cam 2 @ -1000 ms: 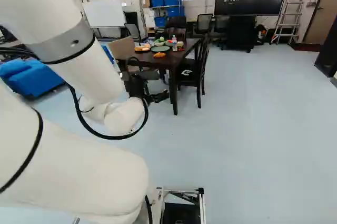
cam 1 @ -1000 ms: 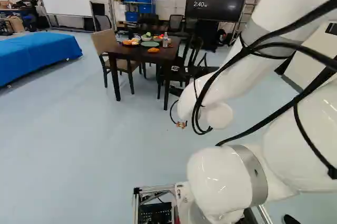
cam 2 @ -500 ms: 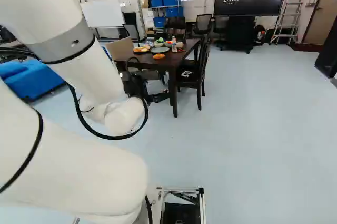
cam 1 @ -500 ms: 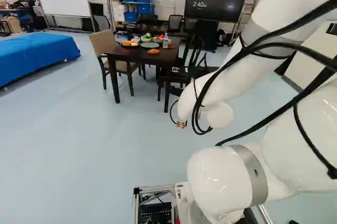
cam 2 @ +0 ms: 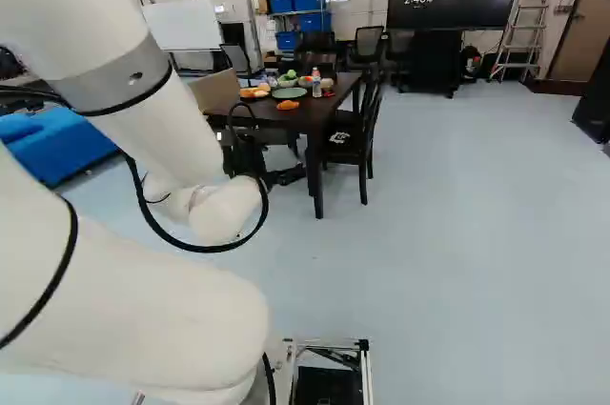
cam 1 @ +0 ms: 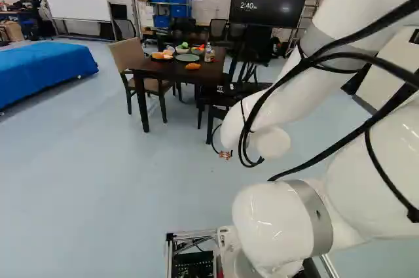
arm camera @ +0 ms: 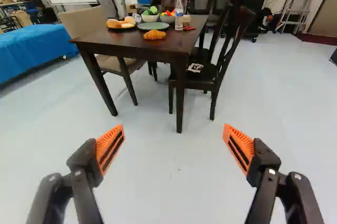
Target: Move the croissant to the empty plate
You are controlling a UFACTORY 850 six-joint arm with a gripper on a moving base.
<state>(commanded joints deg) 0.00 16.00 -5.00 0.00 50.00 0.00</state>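
In the right base view my gripper (cam 2: 286, 176) shows as a dark shape beyond the arm's white wrist. In the wrist view the gripper (arm camera: 174, 147) has its orange-padded fingers wide apart with only floor between them. Well ahead of it, the croissant (arm camera: 154, 34) lies directly on the dark table (arm camera: 131, 46), near its close edge. Just behind the croissant is a green plate (arm camera: 153, 26) with nothing on it. Both base views also show the croissant (cam 1: 192, 66) and the plate (cam 2: 290, 93).
A dark plate with food (arm camera: 122, 26), bowls (arm camera: 149, 18) and a bottle (arm camera: 179, 15) share the tabletop. Dark chairs (arm camera: 210, 76) stand at the table's side, a beige chair (cam 1: 127, 55) at another. A blue-covered surface (cam 1: 46, 69) lies at the left of the left base view.
The base has moved a little toward the table, which looks slightly nearer and lower in both base views. The arm has not shifted against its lowest joint.
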